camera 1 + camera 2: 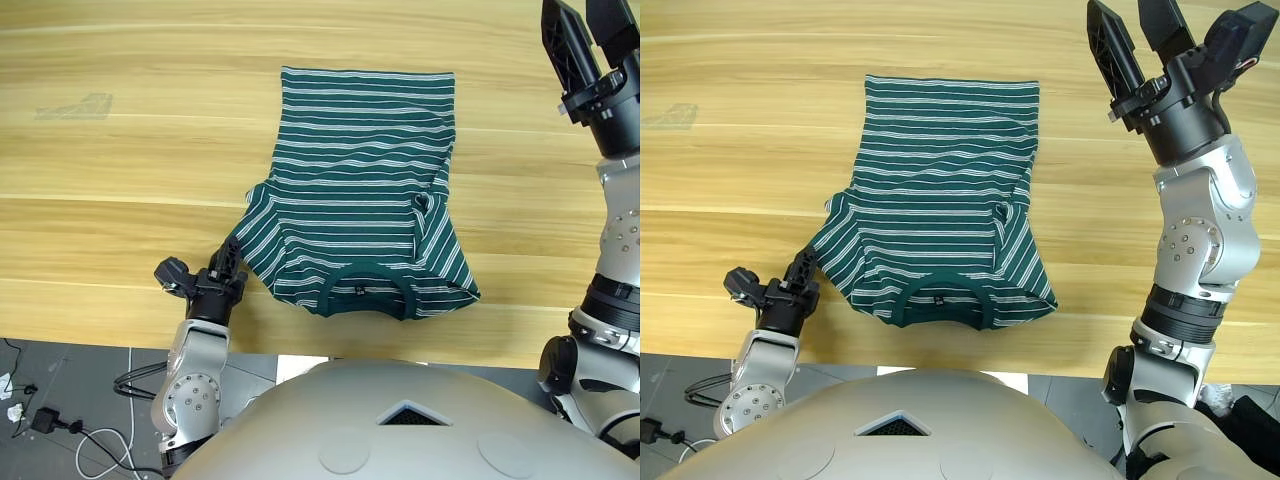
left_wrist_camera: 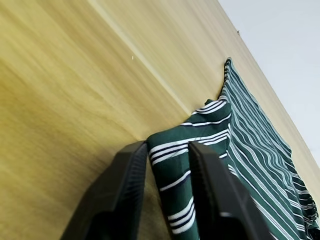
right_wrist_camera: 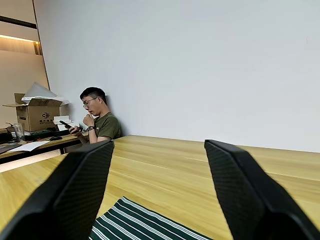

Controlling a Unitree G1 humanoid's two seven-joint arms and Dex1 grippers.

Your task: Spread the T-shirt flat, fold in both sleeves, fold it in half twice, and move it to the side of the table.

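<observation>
A dark green T-shirt with white stripes lies on the wooden table, collar toward me and hem at the far side. Its left sleeve sticks out toward my left gripper, which sits low near the table's front edge. In the left wrist view the sleeve's corner is pinched between the two black fingers, so my left gripper is shut on it. My right gripper is held high above the table to the right of the shirt, open and holding nothing. The shirt's right side is creased.
Bare wood stretches to the left, right and far side of the shirt. The table's front edge runs just behind my left gripper. Cables lie on the floor below.
</observation>
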